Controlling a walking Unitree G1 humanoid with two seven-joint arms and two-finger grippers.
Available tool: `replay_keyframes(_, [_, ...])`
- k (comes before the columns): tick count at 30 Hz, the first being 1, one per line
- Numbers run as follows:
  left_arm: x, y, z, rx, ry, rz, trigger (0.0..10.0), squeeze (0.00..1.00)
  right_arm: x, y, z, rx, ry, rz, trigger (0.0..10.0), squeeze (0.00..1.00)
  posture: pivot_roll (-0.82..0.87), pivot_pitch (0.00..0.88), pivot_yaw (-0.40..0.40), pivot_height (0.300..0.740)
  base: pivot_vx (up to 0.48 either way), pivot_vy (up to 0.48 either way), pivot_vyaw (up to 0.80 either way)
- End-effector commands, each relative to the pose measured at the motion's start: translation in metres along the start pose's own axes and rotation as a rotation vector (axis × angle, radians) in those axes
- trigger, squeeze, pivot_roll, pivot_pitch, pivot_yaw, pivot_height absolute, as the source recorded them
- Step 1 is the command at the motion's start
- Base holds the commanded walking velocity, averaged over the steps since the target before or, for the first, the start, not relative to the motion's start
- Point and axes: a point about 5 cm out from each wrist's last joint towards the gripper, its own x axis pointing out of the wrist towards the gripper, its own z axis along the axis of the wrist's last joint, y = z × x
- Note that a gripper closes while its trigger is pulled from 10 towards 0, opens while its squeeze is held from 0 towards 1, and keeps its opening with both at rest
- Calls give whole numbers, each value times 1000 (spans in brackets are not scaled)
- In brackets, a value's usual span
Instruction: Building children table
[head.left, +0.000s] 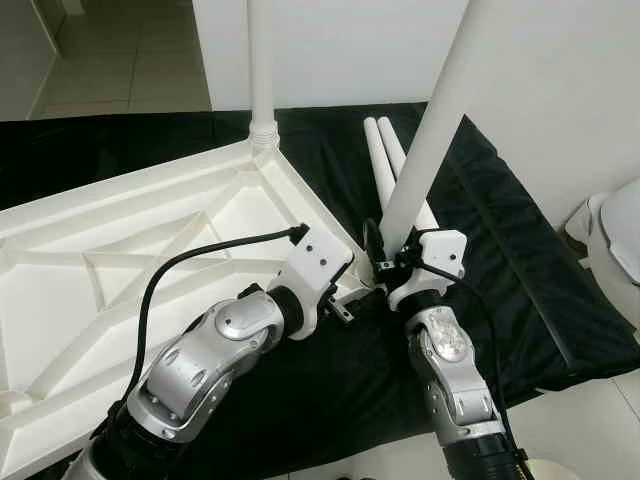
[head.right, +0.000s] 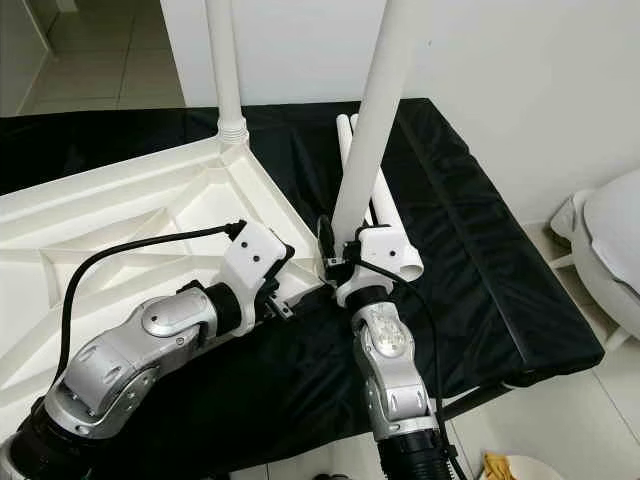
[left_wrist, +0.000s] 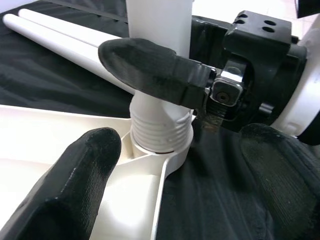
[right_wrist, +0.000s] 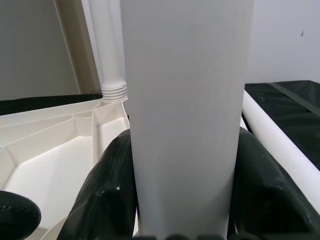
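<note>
- My right gripper is clamped around the white table leg low on its shaft; in the right wrist view both black fingers press against its sides.
- That leg's long axis rises from my gripper and leans slightly toward my right. Its threaded end sits in the corner socket of the upturned tabletop, which lies on the black mat.
- How deep the thread is seated I cannot tell; some ribs show above the socket rim, so I judge the screwing-in unfinished.
- My left gripper is spread wide and grips nothing, with its fingers to either side of that same socket, just beside the tabletop's edge.
- The coming move turns on holding the leg's axis square to the socket; my right gripper has the leg, my left is nearer the tabletop corner to steady it.
- A fitted leg stands upright in the far corner; two spare legs lie together on the mat beyond my right gripper.
</note>
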Motion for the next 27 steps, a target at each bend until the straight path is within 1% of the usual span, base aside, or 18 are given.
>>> replay_keyframes(1, [-1,-5,2,3,-3,-75,10000,0,-22,-12,-37,-44,176,-10,10000,0,22,147,-37,740,0,0,0])
replay_keyframes(3, [-1,-5,2,4,-3,-75,10000,0,-27,-14,-36,-78,153,15,10000,0,21,146,-36,740,0,0,0])
replay_keyframes(6, [-1,-5,2,5,-3,-75,10000,0,-30,-16,-36,-91,139,24,10000,0,21,146,-36,740,0,0,0])
replay_keyframes(11, [-1,-6,2,5,-3,-83,10000,0,-37,-19,-41,-104,149,26,10000,0,18,150,-32,740,0,0,0])
replay_keyframes(13, [-1,-6,2,5,-3,-83,10000,0,-37,-19,-42,-104,152,26,10000,0,18,150,-32,740,0,0,0])
replay_keyframes(17, [-1,-6,3,9,-4,-89,10000,0,-32,-23,-43,-57,185,2,10000,0,17,144,-28,740,0,0,0])
replay_keyframes(19, [-1,-6,3,10,-5,-90,10000,0,-30,-23,-44,-51,194,3,10000,0,16,143,-28,740,0,0,0])
replay_keyframes(20, [-1,-7,3,11,-6,-92,10000,0,-25,-25,-45,-8,230,1,10000,0,16,142,-27,740,0,0,0])
replay_keyframes(23, [0,-7,3,12,-7,-94,10000,0,-21,-26,-45,6,257,2,10000,0,16,141,-28,740,0,0,0])
replay_keyframes(25, [0,-7,3,13,-7,-96,10000,0,-18,-27,-45,34,282,12,10000,0,16,140,-31,740,0,0,0])
replay_keyframes(27, [0,-7,3,13,-8,-96,10000,0,-17,-28,-45,18,284,20,10000,0,16,140,-33,740,0,0,0])
